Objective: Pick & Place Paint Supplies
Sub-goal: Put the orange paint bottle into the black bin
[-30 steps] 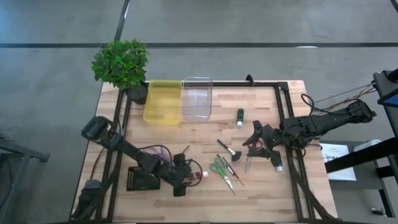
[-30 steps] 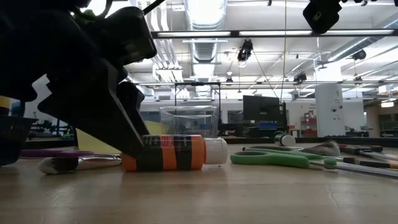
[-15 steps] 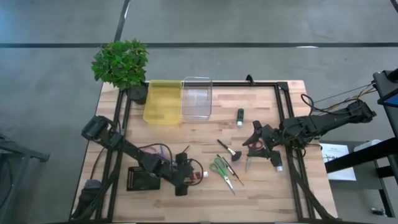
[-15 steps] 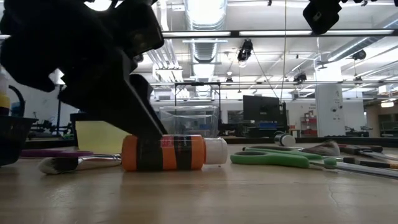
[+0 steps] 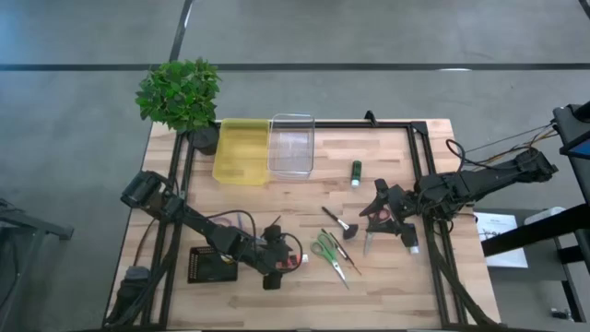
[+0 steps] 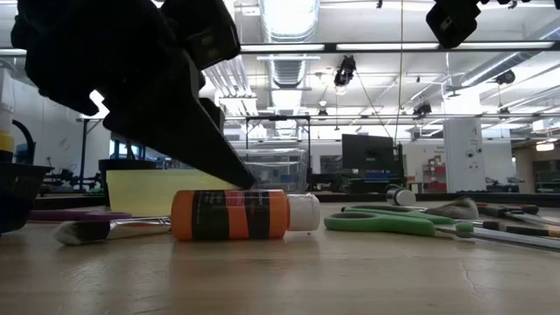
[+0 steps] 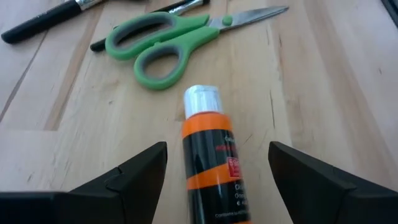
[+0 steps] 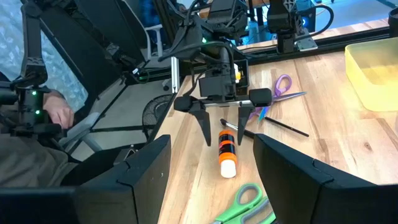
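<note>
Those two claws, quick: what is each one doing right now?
Left gripper: open, straddling the orange paint bottle, not gripping it.
Right gripper: open, holding nothing.

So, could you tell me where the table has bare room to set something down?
Bare wood lies between the clear bin and the green bottle, and along the near edge below the green scissors. It is crowded mid-table: brushes and scissors sit between the left gripper, open over the orange bottle, and the right gripper.
</note>
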### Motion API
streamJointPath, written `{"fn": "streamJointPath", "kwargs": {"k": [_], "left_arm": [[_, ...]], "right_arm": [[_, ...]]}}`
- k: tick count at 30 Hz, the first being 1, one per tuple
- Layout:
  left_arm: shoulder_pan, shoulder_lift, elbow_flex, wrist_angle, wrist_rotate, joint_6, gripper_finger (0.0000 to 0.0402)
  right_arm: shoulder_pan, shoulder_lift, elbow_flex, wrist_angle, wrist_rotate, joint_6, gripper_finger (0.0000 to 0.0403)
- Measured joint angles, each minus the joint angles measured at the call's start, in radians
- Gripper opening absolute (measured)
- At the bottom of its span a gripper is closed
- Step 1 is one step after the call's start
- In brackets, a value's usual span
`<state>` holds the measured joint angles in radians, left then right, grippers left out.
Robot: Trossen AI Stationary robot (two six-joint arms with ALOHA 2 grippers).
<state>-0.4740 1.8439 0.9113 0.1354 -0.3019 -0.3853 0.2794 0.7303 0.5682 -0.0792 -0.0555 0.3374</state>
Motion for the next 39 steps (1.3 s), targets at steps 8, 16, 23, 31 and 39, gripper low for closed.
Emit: {"fn": "streamJointPath", "kwargs": {"k": [8, 16, 23, 31, 39], "left_arm": [[0.034, 0.001, 0.095, -0.043, 0.001, 0.065, 0.0289], [0.082, 0.139, 0.315, -0.271, 0.075, 0.129, 0.0289], [0.090, 0.283, 0.602, -0.618, 0.077, 0.170, 0.0289], [0.103, 0.307, 0.667, -0.716, 0.090, 0.125, 0.0289], [0.113, 0.312, 0.658, -0.727, 0.130, 0.081, 0.0276]], "right_arm": [[0.000, 0.000, 0.000, 0.000, 0.001, 0.001, 0.0228], [0.000, 0.000, 0.000, 0.001, 0.001, 0.003, 0.0228], [0.002, -0.004, 0.000, -0.008, -0.004, 0.006, 0.0228], [0.011, -0.004, 0.000, -0.019, -0.005, 0.004, 0.0228], [0.011, -0.003, 0.000, -0.019, -0.005, 0.000, 0.0228]]}}
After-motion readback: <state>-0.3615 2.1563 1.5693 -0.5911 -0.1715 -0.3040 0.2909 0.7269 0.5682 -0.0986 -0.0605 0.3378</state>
